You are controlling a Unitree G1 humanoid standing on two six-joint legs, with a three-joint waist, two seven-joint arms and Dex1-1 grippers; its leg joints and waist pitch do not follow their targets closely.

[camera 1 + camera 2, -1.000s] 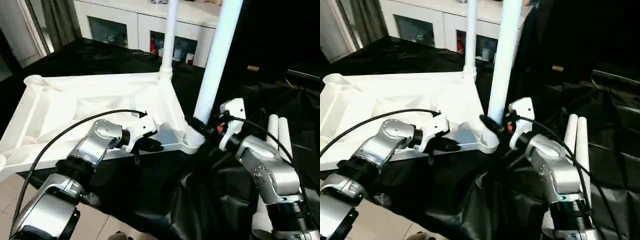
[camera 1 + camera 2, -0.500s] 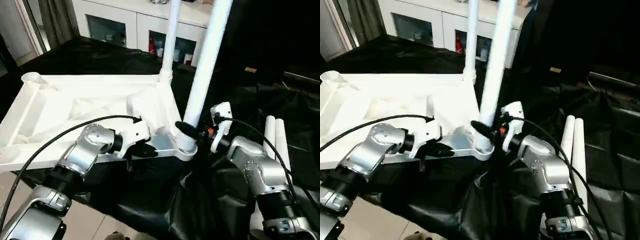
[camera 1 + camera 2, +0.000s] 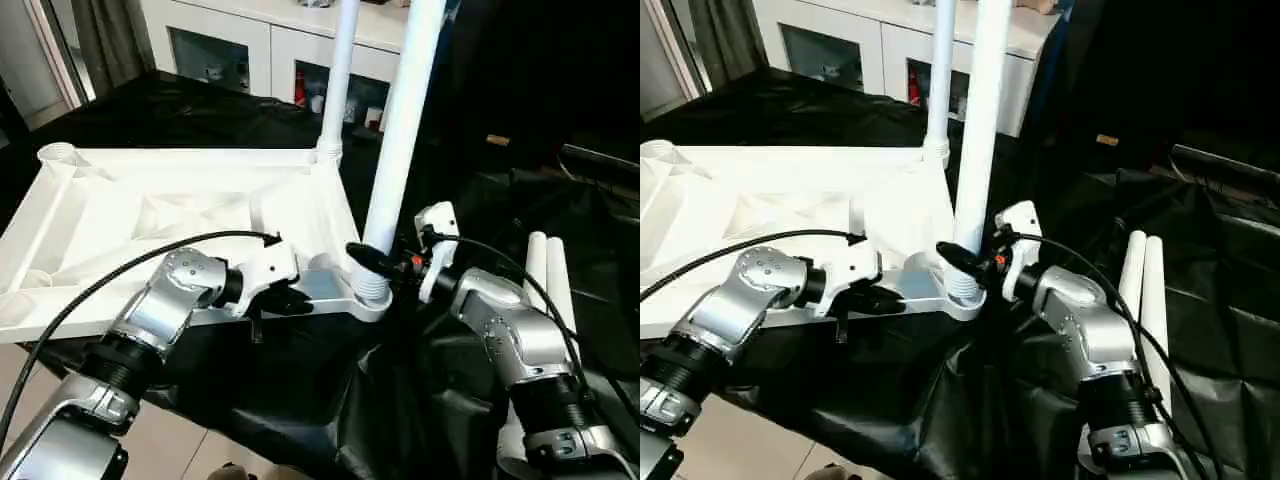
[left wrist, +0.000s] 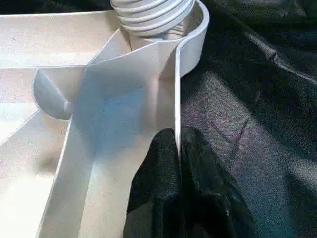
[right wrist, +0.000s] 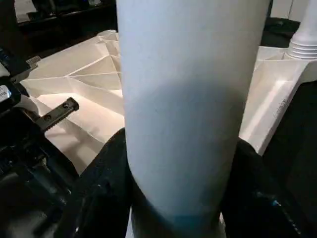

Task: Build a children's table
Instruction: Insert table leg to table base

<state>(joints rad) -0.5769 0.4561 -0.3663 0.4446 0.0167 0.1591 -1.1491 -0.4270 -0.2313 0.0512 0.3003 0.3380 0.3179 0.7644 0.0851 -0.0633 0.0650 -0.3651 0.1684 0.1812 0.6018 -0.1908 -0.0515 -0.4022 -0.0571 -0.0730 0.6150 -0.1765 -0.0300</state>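
**Leg seated in the near corner socket**

The table top (image 3: 180,215) lies underside up on the black-draped desk (image 3: 150,110). Left gripper (image 4: 177,148) fingers pinch its rim; right gripper (image 3: 372,262) fingers clasp the upright leg (image 3: 395,140) just above the socket.

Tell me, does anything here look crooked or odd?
One thing: the near leg, held by the right end effector, leans sideways in its corner socket with its screw threads exposed, while the far leg stands nearly upright. The left end effector pinches the tabletop's rim. Two spare legs lie on the black cloth.
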